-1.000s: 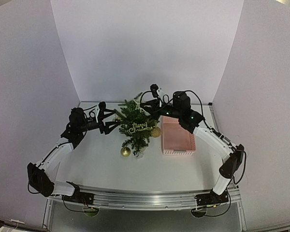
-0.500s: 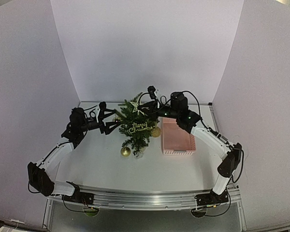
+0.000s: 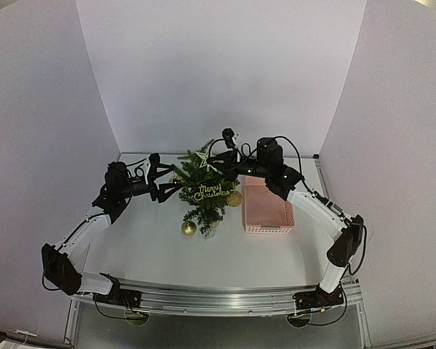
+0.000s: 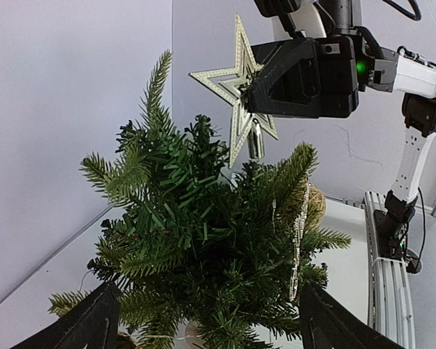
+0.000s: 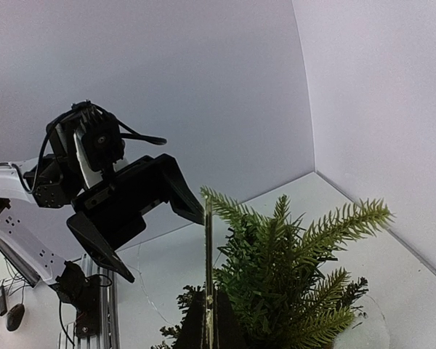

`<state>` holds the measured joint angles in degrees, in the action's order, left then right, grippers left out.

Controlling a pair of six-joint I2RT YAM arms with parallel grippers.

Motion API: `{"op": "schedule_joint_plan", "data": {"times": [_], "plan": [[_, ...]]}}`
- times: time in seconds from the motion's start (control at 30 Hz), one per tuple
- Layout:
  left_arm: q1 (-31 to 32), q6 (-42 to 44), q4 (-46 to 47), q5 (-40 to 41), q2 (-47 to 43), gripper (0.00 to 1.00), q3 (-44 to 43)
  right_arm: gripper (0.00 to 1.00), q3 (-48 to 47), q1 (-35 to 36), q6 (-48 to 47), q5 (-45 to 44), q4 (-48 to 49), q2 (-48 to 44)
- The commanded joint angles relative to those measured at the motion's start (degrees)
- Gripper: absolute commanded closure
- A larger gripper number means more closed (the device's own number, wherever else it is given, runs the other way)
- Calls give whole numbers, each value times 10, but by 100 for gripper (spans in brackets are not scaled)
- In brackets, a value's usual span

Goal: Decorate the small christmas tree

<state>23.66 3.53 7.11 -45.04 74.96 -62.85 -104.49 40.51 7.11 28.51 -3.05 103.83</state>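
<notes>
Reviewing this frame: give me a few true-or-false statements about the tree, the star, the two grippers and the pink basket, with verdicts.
1. The right gripper holds a star above the top of the small christmas tree. True.
2. The left gripper is shut on a gold bauble. False: its fingers stand open beside the tree.
3. A gold "Merry Christmas" sign hangs on the tree. True.
4. The pink basket stands on the left arm's side of the tree. False: it is on the right arm's side.
</notes>
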Motion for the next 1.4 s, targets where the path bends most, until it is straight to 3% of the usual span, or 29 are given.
{"op": "schedule_joint_plan", "data": {"times": [0.0, 0.97, 1.37], "plan": [[-3, 2, 19, -9, -3, 15, 2, 100, -21, 1, -12, 4, 13, -5], [-3, 5, 15, -8, -3, 14, -3, 100, 26, 11, -61, -27, -29, -18], [-3, 10, 12, -4, -3, 14, -5, 100, 90, 12, -95, -24, 16, -37]]}}
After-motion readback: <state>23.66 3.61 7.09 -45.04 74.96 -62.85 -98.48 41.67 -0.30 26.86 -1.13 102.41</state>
